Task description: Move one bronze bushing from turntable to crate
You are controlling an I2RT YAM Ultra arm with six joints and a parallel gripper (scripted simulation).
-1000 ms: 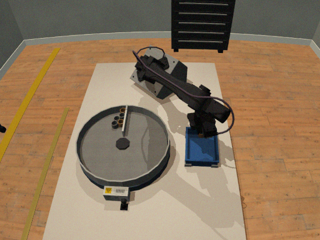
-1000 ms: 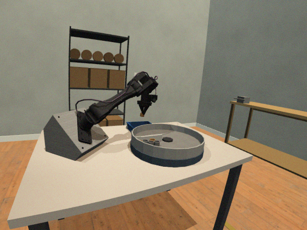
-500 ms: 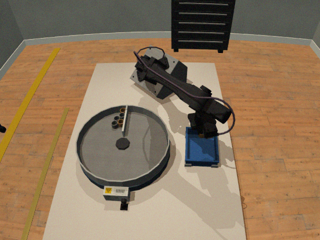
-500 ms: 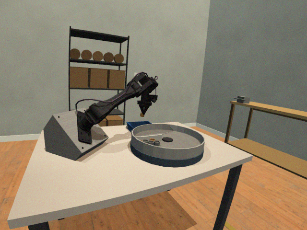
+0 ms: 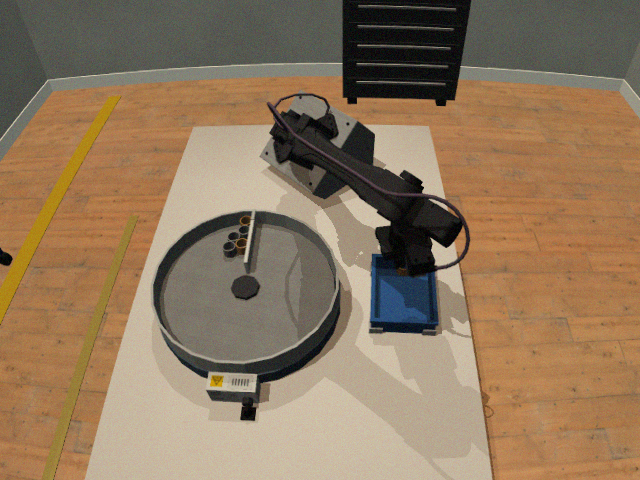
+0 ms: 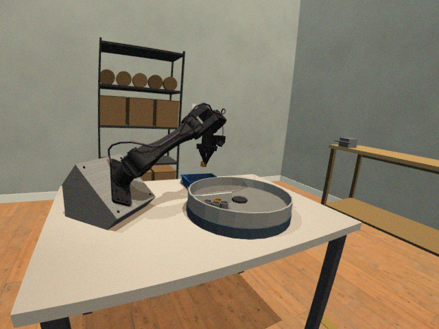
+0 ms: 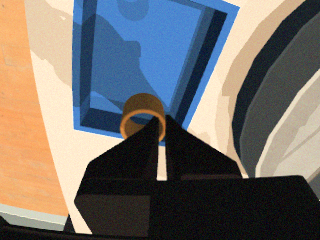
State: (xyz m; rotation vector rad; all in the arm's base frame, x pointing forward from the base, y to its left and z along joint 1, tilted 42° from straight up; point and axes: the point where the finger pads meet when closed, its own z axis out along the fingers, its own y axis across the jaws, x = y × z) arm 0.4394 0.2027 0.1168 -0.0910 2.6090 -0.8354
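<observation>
My gripper (image 7: 162, 122) is shut on the wall of a bronze bushing (image 7: 142, 111) and holds it in the air over the near edge of the blue crate (image 7: 148, 54). In the top view the gripper (image 5: 404, 267) hangs above the crate's far end (image 5: 403, 297). In the exterior view the bushing (image 6: 203, 163) hangs at the fingertips well above the crate (image 6: 197, 177). The grey turntable (image 5: 247, 292) holds several bushings, bronze (image 5: 241, 243) and dark grey (image 5: 229, 249), beside a white divider bar (image 5: 250, 240).
The arm's grey wedge base (image 5: 323, 147) stands at the back of the white table. A black hub (image 5: 245, 286) sits at the turntable's centre. A control box (image 5: 232, 383) is at its front. A dark cabinet (image 5: 404, 49) stands behind the table.
</observation>
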